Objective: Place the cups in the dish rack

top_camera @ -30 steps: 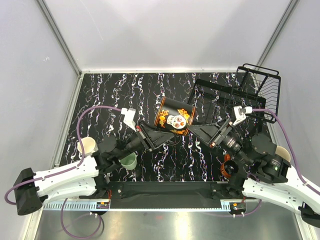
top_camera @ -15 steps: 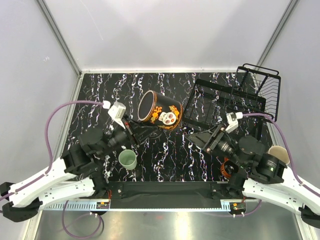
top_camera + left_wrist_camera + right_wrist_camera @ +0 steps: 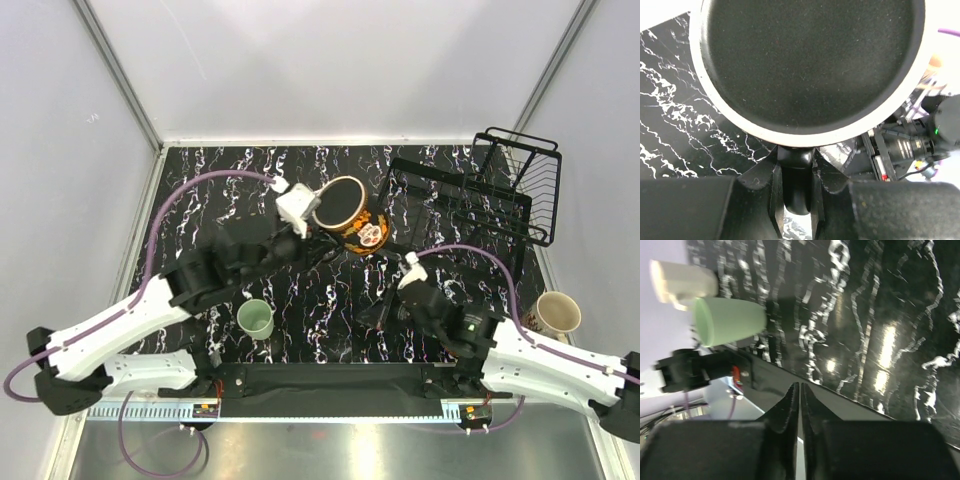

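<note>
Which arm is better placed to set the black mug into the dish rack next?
Left. The left end effector grips the black mug by its handle, beside the dish rack. The right end effector is shut, empty, back near the bases.

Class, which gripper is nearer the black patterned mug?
Left. The left gripper holds the black patterned mug by its handle; the right gripper, shut and empty, sits well apart from it.
</note>
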You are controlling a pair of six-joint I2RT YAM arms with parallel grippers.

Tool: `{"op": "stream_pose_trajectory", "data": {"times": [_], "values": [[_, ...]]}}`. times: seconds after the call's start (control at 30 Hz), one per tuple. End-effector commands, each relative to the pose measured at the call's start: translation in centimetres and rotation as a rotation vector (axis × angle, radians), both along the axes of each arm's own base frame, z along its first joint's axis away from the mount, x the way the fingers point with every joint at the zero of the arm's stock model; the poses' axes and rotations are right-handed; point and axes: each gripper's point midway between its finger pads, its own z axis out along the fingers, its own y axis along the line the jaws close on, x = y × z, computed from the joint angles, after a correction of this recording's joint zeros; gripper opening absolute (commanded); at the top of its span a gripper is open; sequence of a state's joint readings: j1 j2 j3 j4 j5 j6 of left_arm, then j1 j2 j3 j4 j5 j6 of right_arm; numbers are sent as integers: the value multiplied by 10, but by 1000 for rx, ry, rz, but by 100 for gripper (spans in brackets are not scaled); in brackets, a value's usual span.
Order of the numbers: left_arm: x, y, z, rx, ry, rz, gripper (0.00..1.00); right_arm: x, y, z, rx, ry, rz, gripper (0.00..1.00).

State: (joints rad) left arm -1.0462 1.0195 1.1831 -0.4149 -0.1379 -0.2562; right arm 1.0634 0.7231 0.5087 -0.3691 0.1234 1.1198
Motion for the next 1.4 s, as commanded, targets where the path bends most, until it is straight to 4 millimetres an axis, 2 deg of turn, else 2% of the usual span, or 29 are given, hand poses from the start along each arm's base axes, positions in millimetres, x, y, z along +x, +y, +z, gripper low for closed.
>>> {"op": "stream_pose_trajectory", "data": {"times": [0.0, 0.03, 0.07, 0.2, 0.33, 0.37, 0.4, 0.43, 0.47, 0.5, 0.53, 0.57, 0.63, 0.67, 0.7, 0.73, 0.77, 0.8, 0.83, 0.87, 0.93, 1.07, 1.13, 1.17, 1.23, 1.37], "values": [[15, -21, 94, -217, -192, -26, 0, -3, 7, -7, 0, 6, 39, 8], [18, -25, 100, -225, -201, -31, 0, -4, 6, -12, -15, 8, 43, 1], [26, -35, 91, -203, -190, -35, 0, -4, 1, -20, -43, 13, 33, 0], [44, -58, 85, -191, -183, -51, 0, -4, -17, -29, -94, 18, -8, 0], [64, -80, 74, -175, -186, -55, 0, -6, -33, -22, -67, 8, -53, 0], [72, -88, 64, -159, -172, -57, 0, -10, -39, -19, -39, 17, -73, 0], [77, -93, 66, -176, -183, -55, 0, -11, -42, -16, -15, 17, -87, 0], [81, -97, 63, -178, -185, -52, 0, -13, -47, -5, 49, -2, -96, 0], [90, -105, 51, -160, -174, -48, 0, -15, -53, -10, 61, 20, -122, 0], [91, -112, 57, -186, -187, -68, 0, -17, -56, -9, 86, 23, -133, 0], [96, -116, 54, -186, -185, -70, 0, -18, -60, -7, 116, 20, -142, 0], [103, -125, 41, -167, -167, -75, 0, -22, -67, -6, 157, 22, -156, 0], [112, -134, 43, -182, -176, -79, 0, -24, -75, 1, 216, 2, -174, 0], [119, -142, 31, -165, -169, -86, 0, -26, -81, -4, 202, 12, -182, 0], [122, -148, 31, -171, -180, -97, 0, -27, -84, -4, 191, 13, -186, 0], [124, -153, 35, -176, -192, -108, 0, -27, -85, -9, 149, 22, -181, 0], [132, -160, 19, -141, -181, -108, 0, -29, -86, -6, 127, 22, -170, 0], [136, -164, 13, -128, -176, -109, 0, -29, -87, -6, 107, 21, -165, 0], [139, -168, 19, -137, -184, -115, 0, -29, -86, -7, 80, 29, -165, 0], [148, -173, 3, -117, -166, -110, 0, -29, -88, -9, 56, 34, -163, 0], [155, -179, -1, -118, -161, -115, 0, -29, -89, -10, 33, 37, -165, 0], [176, -193, -22, -88, -138, -110, 0, -30, -92, -9, 49, 40, -171, 0], [179, -198, -30, -74, -134, -117, 0, -31, -95, -9, 78, 36, -183, 0], [183, -202, -43, -50, -123, -117, 0, -32, -97, -11, 82, 46, -194, 0], [188, -206, -48, -42, -126, -116, 0, -33, -100, -11, 111, 40, -202, 0], [194, -218, -71, -13, -122, -141, 0, -34, -104, -13, 85, 53, -210, 0]]}}
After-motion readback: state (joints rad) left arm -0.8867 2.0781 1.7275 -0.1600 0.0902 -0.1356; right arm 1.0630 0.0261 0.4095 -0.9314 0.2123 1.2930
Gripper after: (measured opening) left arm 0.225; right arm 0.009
